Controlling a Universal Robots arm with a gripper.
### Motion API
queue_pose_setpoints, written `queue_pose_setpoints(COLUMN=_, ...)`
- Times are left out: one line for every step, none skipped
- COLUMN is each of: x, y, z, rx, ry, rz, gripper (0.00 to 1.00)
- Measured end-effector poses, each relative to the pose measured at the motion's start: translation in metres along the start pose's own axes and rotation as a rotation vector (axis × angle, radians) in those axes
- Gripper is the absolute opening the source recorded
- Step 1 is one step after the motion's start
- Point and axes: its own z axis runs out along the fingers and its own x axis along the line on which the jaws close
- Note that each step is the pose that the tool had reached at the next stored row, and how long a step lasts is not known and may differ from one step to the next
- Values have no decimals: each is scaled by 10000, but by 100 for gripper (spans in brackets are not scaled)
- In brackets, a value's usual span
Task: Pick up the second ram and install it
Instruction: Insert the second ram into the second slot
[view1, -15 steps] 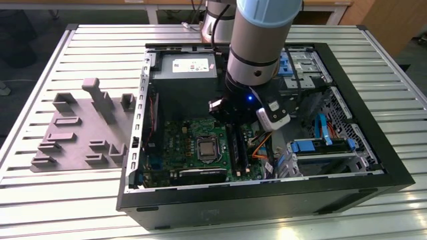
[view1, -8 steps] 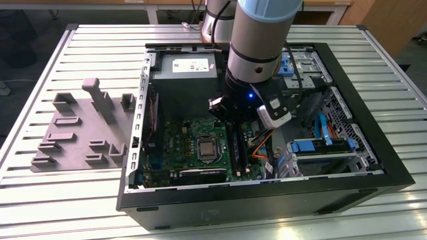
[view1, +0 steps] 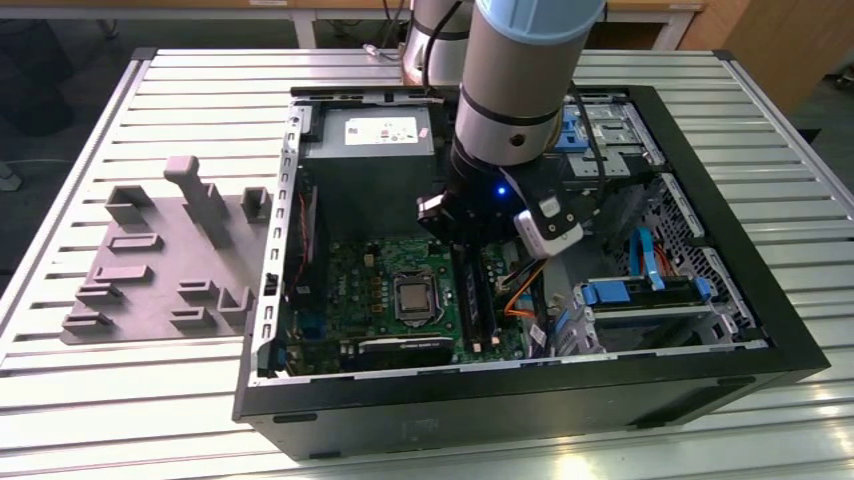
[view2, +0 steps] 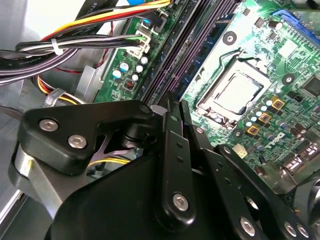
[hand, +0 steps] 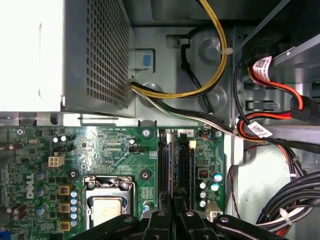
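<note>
Tool (hand: 172, 212) is low inside one open computer case (view1: 507, 400), over the green board. Its two black fingers (hand: 159, 220) are drawn narrow, and the thin top edge of the ram stick (hand: 172, 165) runs in between them, so they seem closed on one end of it. This one stick stands upright in the row of long black slots (hand: 189, 165). I count four slots, but I am not fully sure.

Beside the slots is one square processor socket (hand: 107, 200) with a metal frame. One grey power supply box (hand: 95, 55) with a holed side stands at the far end of the board. A bundle of yellow cables (hand: 215, 65) and some red cables (hand: 285, 90) curve near the slots without crossing the stick.

In the exterior view the one thick arm (view1: 521, 70) hides the middle of the case. One grey moulded tray (view1: 147, 270) lies on the ribbed tabletop (view1: 134, 400), at the exterior view's left of the case.
</note>
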Motion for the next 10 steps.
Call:
queue_pose_setpoints(x=0, y=-6, z=1, rx=1, ry=6, rz=0, gripper=14)
queue_pose_setpoints(x=-1, y=-13, z=3, rx=0, ry=13, rz=0, gripper=14)
queue_pose_setpoints(x=-1, y=-20, z=5, rx=-1, ry=22, rz=3, gripper=14)
queue_pose_setpoints(x=-1, y=-31, z=6, rx=-1, ry=34, rz=7, gripper=14)
queue_pose_setpoints(x=-1, y=-43, z=7, rx=0, ry=45, rz=15, gripper=14)
queue_pose_setpoints(x=-2, y=-54, z=10, rx=-1, ry=56, rz=29, gripper=14)
queue_pose_setpoints(x=-2, y=-63, z=13, rx=-1, ry=67, rz=44, gripper=14)
queue_pose_setpoints(x=-2, y=-69, z=15, rx=-2, ry=75, rz=62, gripper=14)
queue_pose_setpoints(x=-1, y=-73, z=17, rx=-2, ry=81, rz=78, gripper=14)
queue_pose_setpoints(x=-1, y=-74, z=18, rx=-2, ry=85, rz=91, gripper=14)
